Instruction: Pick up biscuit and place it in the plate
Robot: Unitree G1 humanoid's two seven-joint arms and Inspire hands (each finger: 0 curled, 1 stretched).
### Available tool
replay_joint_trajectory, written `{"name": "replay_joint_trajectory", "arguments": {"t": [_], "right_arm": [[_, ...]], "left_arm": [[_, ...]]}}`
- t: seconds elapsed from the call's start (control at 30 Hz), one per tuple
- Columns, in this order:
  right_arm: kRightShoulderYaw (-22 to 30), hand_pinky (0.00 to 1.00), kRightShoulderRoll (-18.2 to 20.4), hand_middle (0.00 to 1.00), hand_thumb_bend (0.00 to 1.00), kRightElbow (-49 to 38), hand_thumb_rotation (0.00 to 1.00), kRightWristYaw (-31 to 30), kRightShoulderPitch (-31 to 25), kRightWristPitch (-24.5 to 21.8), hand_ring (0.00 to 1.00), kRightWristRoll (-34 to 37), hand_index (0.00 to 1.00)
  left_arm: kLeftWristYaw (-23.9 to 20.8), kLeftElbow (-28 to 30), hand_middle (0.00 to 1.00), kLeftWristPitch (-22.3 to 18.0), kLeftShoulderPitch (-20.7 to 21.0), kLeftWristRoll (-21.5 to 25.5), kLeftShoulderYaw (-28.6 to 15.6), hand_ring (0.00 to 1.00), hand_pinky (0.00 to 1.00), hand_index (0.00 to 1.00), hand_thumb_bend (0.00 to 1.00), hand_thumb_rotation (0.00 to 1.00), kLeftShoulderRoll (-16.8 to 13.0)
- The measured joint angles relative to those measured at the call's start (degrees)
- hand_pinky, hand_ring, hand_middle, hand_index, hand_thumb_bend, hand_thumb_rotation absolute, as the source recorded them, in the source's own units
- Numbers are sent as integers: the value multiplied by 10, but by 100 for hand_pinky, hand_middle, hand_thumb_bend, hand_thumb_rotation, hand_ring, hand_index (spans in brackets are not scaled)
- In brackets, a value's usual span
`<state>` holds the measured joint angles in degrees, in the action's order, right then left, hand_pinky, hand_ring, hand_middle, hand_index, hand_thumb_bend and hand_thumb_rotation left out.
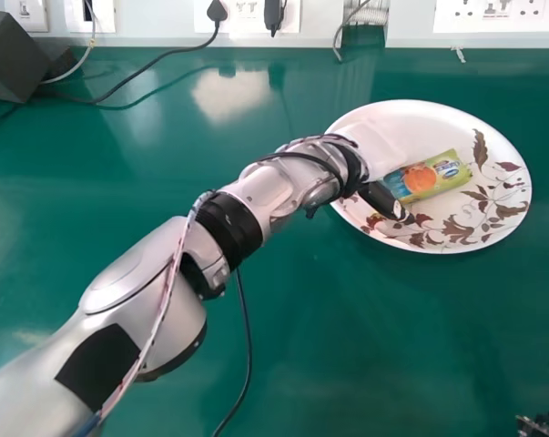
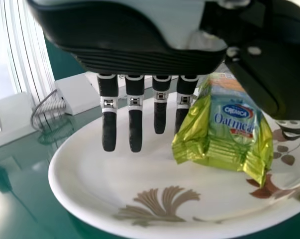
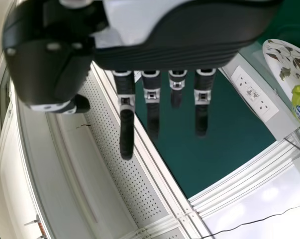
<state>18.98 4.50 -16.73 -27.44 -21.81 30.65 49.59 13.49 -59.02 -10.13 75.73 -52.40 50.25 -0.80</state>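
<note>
Head view looking forward, down over table (image 1: 347, 337); left wrist view facing plate (image 2: 105, 184) closely; right wrist view sharing plate, farther off.

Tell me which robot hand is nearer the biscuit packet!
The left robot hand: it's beside the biscuit packet. The right robot hand is off the plate, farther away.

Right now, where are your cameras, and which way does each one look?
Head view: on my head, looking forward and down at the shiny green table; my silver-and-black left arm crosses it.
Left wrist view: at my left wrist, looking past my black-fingered left hand at the yellow-green foil biscuit packet on the round white leaf-patterned plate.
Right wrist view: at my right wrist, looking past my black-fingered right hand at the table and white wall sockets.
Both wrist views share the packet and plate.
</note>
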Motion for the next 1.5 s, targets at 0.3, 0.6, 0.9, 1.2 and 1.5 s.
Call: {"name": "replay_joint_trajectory", "arguments": {"t": [0.3,0.6,0.9,1.2,1.5], "right_arm": [[0,62,-1,74,77,0,4,-26,3,-12,75,32,76],[2,73,-1,84,79,0,3,-31,5,-21,88,37,84],[2,71,-1,85,80,-2,2,-42,4,-23,88,41,80],[1,79,-1,90,78,-4,2,-43,4,-24,93,36,84],[0,84,-3,94,83,-5,2,-49,2,-30,95,30,88]], "left_arm": [[12,2,93,-43,-21,55,-48,82,73,90,100,63,-22],[17,27,95,-56,-33,64,-61,84,75,93,100,63,-36],[29,58,96,-59,-52,65,-72,86,77,96,100,63,-51],[64,93,99,-63,-67,86,-91,90,87,99,100,65,-68],[94,139,99,-58,-94,110,-121,92,97,100,100,65,-86]]}}
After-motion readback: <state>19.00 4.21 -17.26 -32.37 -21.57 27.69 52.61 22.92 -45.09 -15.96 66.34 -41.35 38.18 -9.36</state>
